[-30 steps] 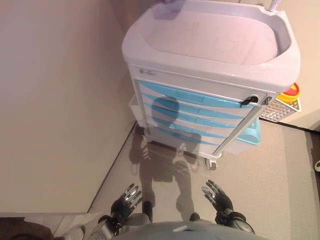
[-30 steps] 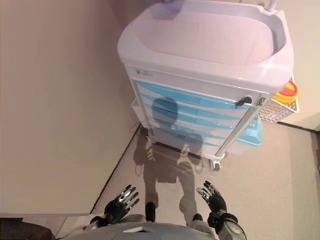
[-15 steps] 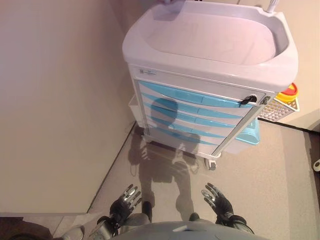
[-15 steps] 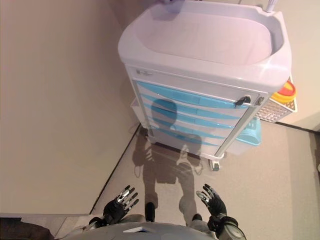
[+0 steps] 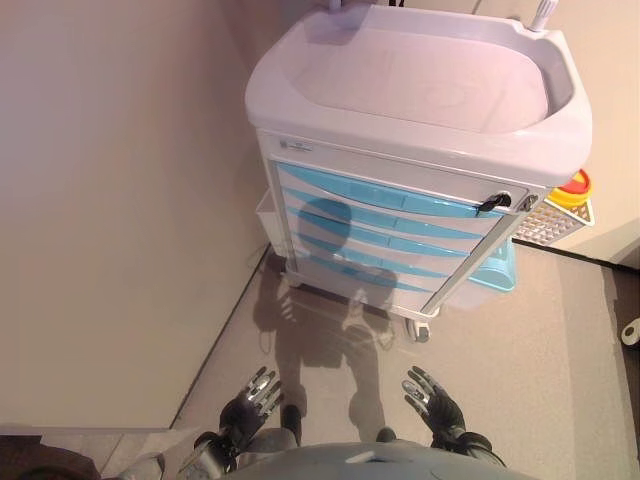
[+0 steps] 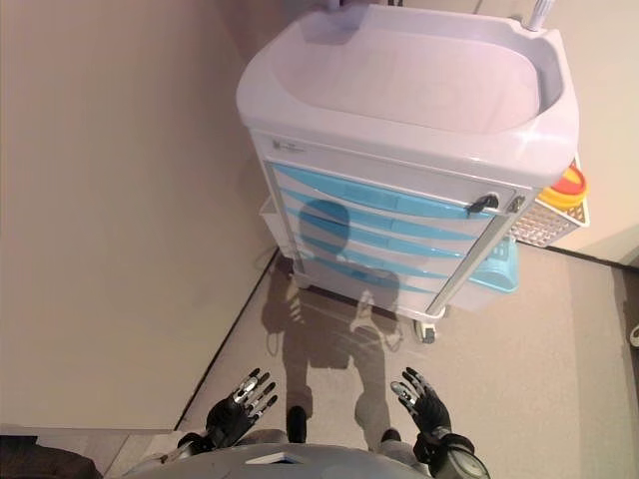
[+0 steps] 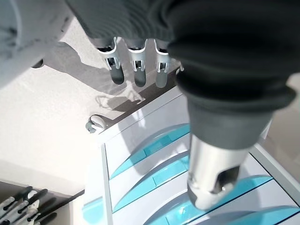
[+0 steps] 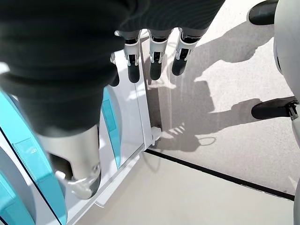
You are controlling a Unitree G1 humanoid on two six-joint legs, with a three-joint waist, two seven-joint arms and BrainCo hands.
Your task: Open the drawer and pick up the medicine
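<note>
A white medical cart stands ahead with several light-blue drawers, all closed. A black lock lever sits at the right end of the top drawer. No medicine shows in any view. My left hand and right hand hang low over the floor, well short of the cart, both open with straight fingers and holding nothing. The left wrist view shows its fingers and thumb spread before the drawer fronts. The right wrist view shows its straight fingers the same way.
A beige wall runs close along the cart's left side. On the cart's right hang a white mesh basket with a yellow-and-red container and a light-blue bin. The cart stands on castors. Grey floor lies between me and it.
The whole picture has shifted slightly, so the camera moved. Both hands stay low and open, sitting at about the same place in view. The drawers remain closed.
</note>
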